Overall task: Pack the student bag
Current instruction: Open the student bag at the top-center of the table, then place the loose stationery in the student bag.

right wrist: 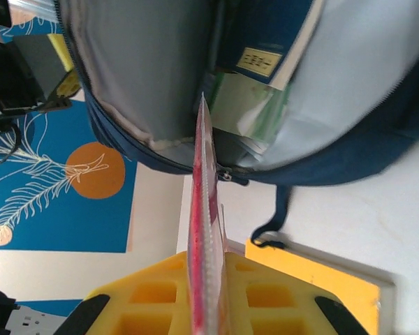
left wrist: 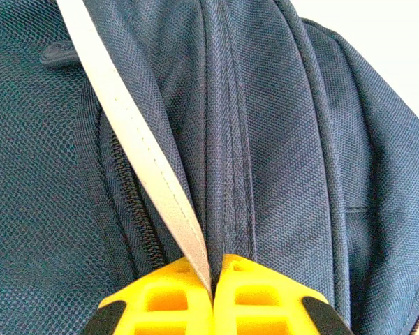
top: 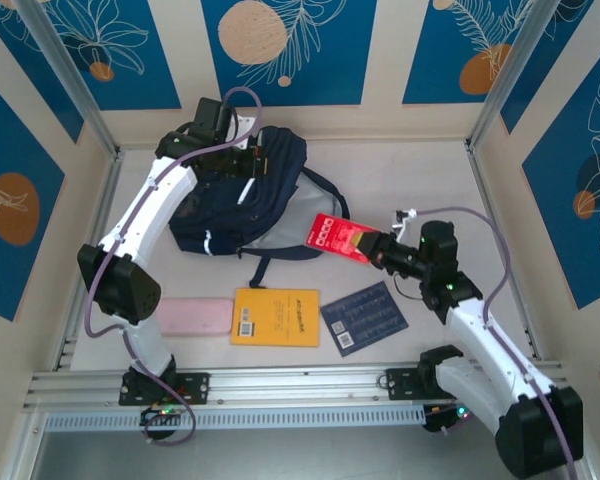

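The student bag (top: 225, 220), dark navy, lies at the back of the table with its mouth turned to the right and its grey lining showing. My left gripper (top: 252, 163) is at the bag's upper edge. In the left wrist view that gripper (left wrist: 215, 279) is shut on a fold of the bag (left wrist: 286, 139) beside a white stripe (left wrist: 140, 153). My right gripper (top: 368, 246) is shut on a flat red packet (top: 328, 234). In the right wrist view the packet (right wrist: 204, 209) stands edge-on between the fingers (right wrist: 160, 293), its tip at the bag's open mouth (right wrist: 146, 84), where papers lie inside.
A yellow book (top: 275, 317), a pink case (top: 192, 317) and a dark blue booklet (top: 364, 317) lie in a row near the front edge. A loose strap (top: 325, 185) trails to the right of the bag. Walls close in the back and both sides.
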### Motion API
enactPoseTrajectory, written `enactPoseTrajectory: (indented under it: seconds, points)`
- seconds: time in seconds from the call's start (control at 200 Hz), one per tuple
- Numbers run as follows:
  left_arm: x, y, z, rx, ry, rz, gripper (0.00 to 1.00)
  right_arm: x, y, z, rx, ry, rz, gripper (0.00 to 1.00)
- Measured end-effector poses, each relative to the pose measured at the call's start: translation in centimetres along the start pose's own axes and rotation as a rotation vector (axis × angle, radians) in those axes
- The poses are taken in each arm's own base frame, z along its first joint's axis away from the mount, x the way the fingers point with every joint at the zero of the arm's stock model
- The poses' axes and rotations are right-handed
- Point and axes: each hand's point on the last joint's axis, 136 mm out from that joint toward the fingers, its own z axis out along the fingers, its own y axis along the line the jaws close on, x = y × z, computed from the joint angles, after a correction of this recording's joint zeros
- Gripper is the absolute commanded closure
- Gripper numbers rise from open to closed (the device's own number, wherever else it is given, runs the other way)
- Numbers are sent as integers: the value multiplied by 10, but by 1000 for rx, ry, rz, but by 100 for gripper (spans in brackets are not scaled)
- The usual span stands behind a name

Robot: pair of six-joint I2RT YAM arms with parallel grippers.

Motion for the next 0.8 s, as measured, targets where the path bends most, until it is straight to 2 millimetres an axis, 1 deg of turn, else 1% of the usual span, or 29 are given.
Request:
enactPoseTrajectory:
  seconds: [0.085,0.15,0.22,0.295,0.355,0.46,0.59,0.72,0.8]
  points:
    - [-1,-1,-1,13,-1,-6,100,-8,15,17,-9,16,-19,86]
    - [-2,-2,-2,24,-1,-16,100,-14,22,33,-11,28,-26,86]
    - [-2,-3,-2,36,0,-29,100,-21,23,50,-8,39,-25,85]
    - [-2,-4,-3,45,-1,-37,100,-26,19,68,1,56,-19,82]
    - [-2,-5,-4,52,-1,-41,100,-29,17,86,10,75,-15,82]
    - [-3,-7,-6,69,-2,-52,100,-29,20,121,10,119,-18,82]
    - [-5,-11,-9,87,-10,-62,100,-23,28,170,9,166,-27,84]
    - [-8,-14,-11,109,-18,-83,100,-15,32,224,22,193,-39,85]
    - [-11,-13,-12,119,-25,-99,100,-10,28,255,37,184,-21,86]
